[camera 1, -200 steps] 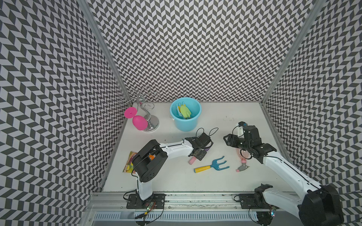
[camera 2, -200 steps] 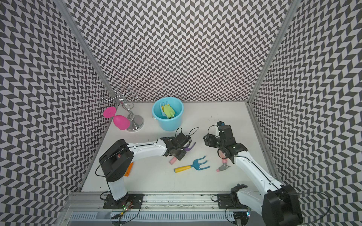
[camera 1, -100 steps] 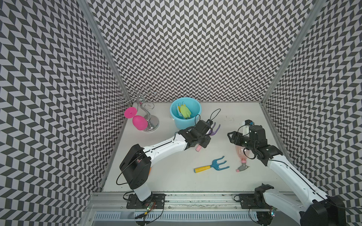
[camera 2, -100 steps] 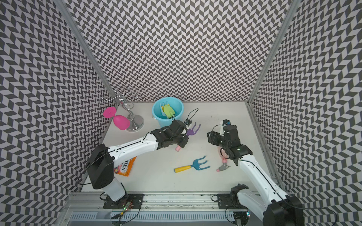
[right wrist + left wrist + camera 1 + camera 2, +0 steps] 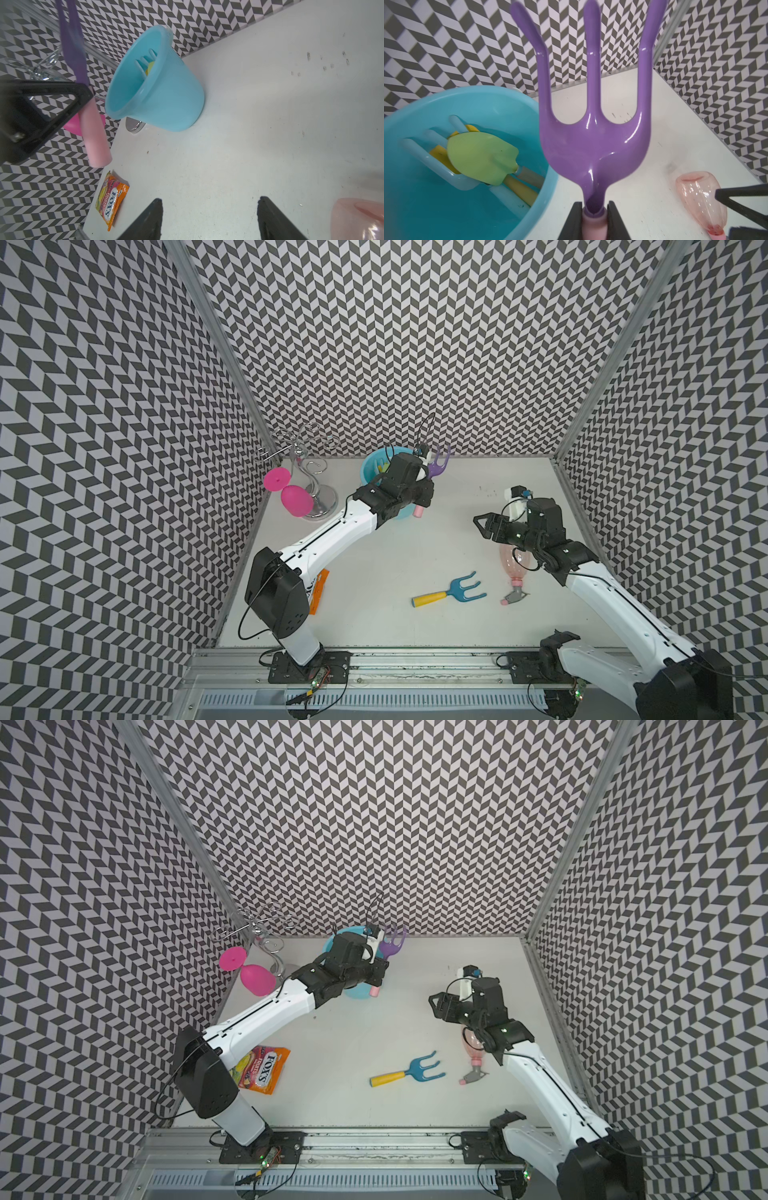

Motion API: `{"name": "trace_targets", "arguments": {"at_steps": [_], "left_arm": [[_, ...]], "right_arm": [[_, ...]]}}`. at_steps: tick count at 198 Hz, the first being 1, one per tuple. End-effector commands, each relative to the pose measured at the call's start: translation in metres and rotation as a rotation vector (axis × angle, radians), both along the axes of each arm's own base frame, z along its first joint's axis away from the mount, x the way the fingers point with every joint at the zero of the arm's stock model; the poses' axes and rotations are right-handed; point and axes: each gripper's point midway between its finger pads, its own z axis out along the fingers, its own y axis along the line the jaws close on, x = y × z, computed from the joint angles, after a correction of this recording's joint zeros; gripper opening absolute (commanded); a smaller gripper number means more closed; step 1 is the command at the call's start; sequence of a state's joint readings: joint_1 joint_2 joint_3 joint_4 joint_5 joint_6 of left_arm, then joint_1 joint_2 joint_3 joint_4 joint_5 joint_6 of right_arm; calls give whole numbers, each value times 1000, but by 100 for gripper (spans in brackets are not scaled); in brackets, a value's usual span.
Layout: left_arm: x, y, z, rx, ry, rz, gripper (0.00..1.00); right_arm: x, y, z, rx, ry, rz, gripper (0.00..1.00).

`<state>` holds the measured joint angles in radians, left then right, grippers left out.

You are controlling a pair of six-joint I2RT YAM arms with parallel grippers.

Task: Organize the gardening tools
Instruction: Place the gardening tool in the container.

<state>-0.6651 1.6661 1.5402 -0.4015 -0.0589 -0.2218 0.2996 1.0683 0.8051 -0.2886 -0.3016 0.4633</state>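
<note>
The purple fork (image 5: 593,145) is gripped by its pink handle in the closed left hand (image 5: 593,218), tines up, beside the blue bucket (image 5: 425,207). On the bench (image 5: 415,539) are seen the blue fork (image 5: 463,592) and the spray bottle (image 5: 513,568). The right hand (image 5: 208,200) is held open, empty.

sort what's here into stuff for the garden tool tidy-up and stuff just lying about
For the job: purple fork in the left hand, blue fork, pink spray bottle, blue bucket holding the green trowel, pale-blue fork and a yellow tool.

Just lying about: magenta wine glass, wire stand, orange snack packet.
</note>
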Motion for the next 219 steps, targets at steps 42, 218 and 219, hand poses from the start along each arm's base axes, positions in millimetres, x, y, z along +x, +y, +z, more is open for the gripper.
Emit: {"name": "trace_targets", "arguments": {"at_steps": [42,218,219], "left_arm": [[63,43,64,-147,-137,161,9],[157,79,-26,-58,-163,336,10],[157,79,-27,-57,-161,335,10]], "right_arm": [[13,29,34,34,-97,71,74],[8,21,-2,-37,-31,28,74],[8,21,-2,-37,-30,28,75]]}}
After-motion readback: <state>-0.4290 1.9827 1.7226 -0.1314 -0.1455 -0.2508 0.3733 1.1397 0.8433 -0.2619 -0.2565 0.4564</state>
